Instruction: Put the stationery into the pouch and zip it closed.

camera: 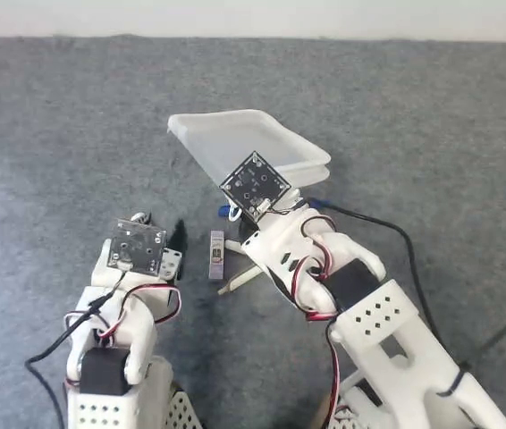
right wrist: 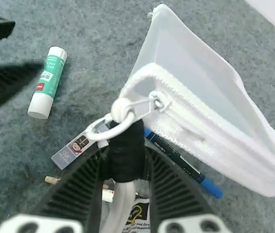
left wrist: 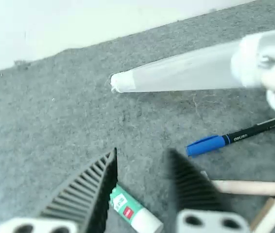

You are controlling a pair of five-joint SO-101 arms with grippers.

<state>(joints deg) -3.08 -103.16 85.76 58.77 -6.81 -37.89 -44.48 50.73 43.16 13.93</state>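
Observation:
The translucent white pouch [camera: 235, 141] lies past both arms with its near, zippered end raised. Its mouth [right wrist: 149, 80] gapes open, and a ring pull [right wrist: 112, 125] hangs from the zipper. My right gripper [right wrist: 125, 148] is shut on the zipper pull just below that mouth. My left gripper [left wrist: 141, 155] is open above a green and white glue stick [left wrist: 130, 212], not touching it. A blue pen [left wrist: 234, 137] lies under the pouch's near end. A wooden pencil [left wrist: 249, 187] rests beside it.
A small grey rectangular eraser [camera: 217, 255] lies between the two arms on the grey carpet [camera: 56, 134], with the pencil [camera: 240, 279] next to it. A black cable [camera: 396, 232] trails from the right arm. A pale wall [camera: 253, 16] borders the far side.

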